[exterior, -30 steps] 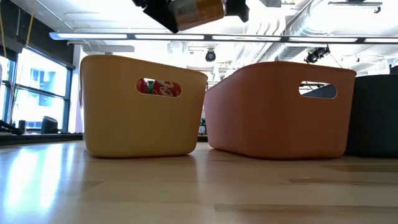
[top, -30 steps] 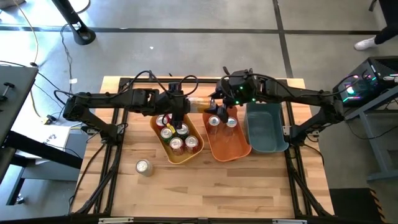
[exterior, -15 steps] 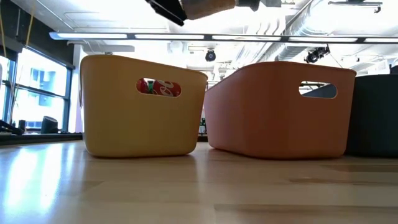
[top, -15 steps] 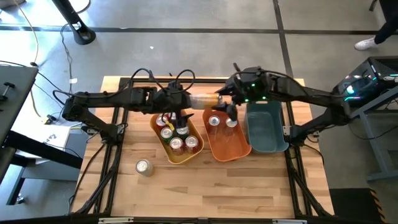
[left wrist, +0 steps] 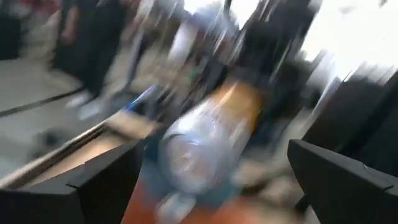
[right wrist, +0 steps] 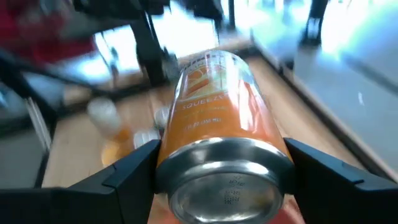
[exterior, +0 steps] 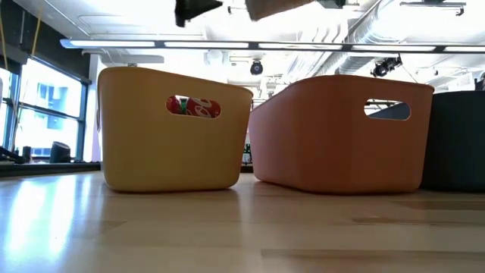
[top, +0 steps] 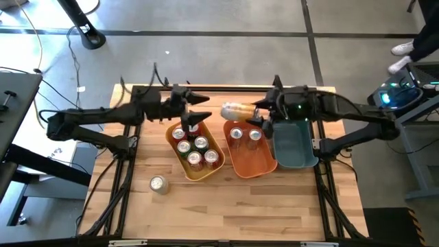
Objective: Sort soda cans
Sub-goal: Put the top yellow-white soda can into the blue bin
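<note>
Gripping an orange "SQUEEZ…" can [right wrist: 222, 118], right hand [right wrist: 221, 163].

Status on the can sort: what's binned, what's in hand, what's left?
Binned: six cans in the yellow bin, two in the orange bin. In hand: right hand holds an orange can; left hand open, empty. Left: one can on the table; teal bin empty.

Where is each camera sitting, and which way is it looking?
High view: above the table, looking straight down; shows both arms, the yellow bin and orange bin.
Low view: at tabletop height, looking level across at the bins; only bits of the arms show at the top.
Left wrist view: on the left arm, facing past its open fingers.
Right wrist view: on the right arm, facing along the orange can its fingers hold.
Shared: both wrist views and the high view show that can.
</note>
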